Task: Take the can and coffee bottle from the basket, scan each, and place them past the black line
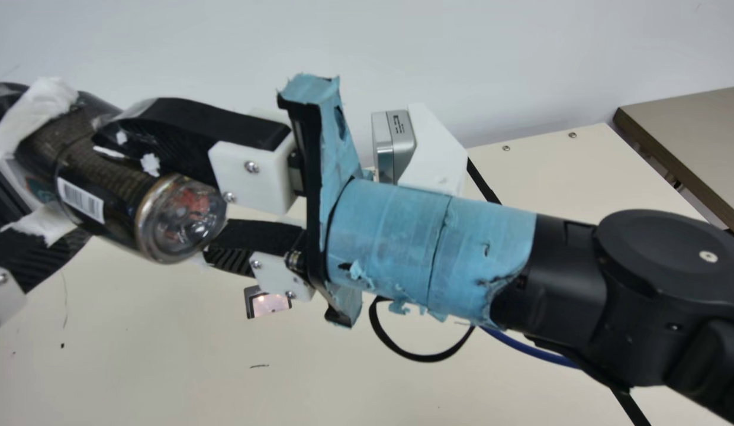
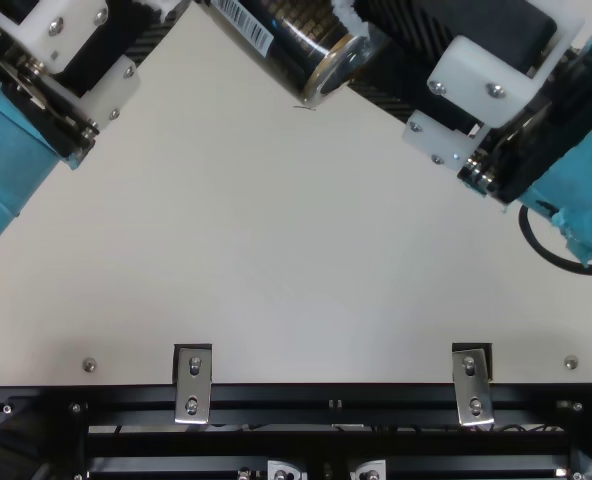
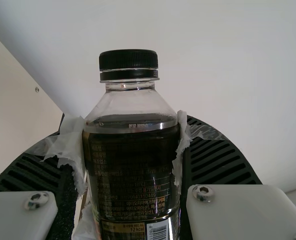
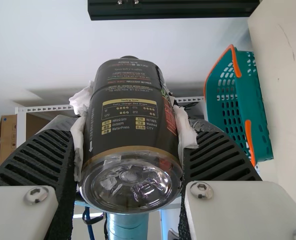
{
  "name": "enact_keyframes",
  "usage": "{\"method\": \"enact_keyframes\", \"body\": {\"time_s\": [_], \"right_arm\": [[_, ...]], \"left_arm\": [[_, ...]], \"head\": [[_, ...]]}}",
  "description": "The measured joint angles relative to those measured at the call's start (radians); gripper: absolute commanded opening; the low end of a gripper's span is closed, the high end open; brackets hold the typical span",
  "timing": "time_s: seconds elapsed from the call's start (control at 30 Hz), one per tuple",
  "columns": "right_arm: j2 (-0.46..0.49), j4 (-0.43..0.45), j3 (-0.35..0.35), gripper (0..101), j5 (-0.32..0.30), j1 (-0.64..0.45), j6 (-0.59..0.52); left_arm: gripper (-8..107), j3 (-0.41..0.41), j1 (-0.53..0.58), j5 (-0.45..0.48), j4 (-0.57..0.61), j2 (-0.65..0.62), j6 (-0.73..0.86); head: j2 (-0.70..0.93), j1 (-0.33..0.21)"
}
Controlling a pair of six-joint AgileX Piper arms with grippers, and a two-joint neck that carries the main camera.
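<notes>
You have both grippers on the coffee bottle [image 1: 121, 171], up off the table [image 1: 166, 355], at about nine o'clock in the main view and twelve o'clock in the top view. It lies tilted, its clear base pointing toward four o'clock in the main view. Your left gripper [image 1: 44, 171] grasps it nearer the cap end, at nine o'clock there; your right gripper [image 1: 148, 189] clasps it nearer the base, coming in from the three o'clock side.

In the left wrist view, you can see the black cap [image 3: 128, 61] on the neck, and the left gripper [image 3: 132, 150] has its padded fingers pressed to both flanks. The right wrist view gives you the base end, with the right gripper [image 4: 130, 135] squeezed on the dark label the same way (that white padding looks rather ragged). The barcode [image 1: 80, 200] is uncovered in the main view.

Down at half past seven in that view, a small device [image 1: 269, 304] with a pinkish lit face sits on the table. The black line [image 1: 630, 408] runs behind the right arm, from between two and three o'clock down to four. The green basket [image 4: 263, 110], orange handles and all, is in your right wrist view.
</notes>
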State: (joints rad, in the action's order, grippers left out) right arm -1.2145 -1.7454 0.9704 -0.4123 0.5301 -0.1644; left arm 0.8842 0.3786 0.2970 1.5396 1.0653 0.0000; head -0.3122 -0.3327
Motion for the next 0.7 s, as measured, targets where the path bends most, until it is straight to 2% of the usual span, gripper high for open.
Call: {"method": "enact_keyframes", "body": {"time_s": [0.43,0.7], "right_arm": [[0.000,0.001,0.000,0,0.000,0.000,0.000],[0.000,0.001,0.000,0,0.000,0.000,0.000]], "left_arm": [[90,0.000,-0.002,0.000,-0.006,0.000,0.000],[90,-0.030,-0.083,-0.059,-0.068,-0.045,-0.023]], "head": [[0.000,0.000],[0.000,0.005]]}}
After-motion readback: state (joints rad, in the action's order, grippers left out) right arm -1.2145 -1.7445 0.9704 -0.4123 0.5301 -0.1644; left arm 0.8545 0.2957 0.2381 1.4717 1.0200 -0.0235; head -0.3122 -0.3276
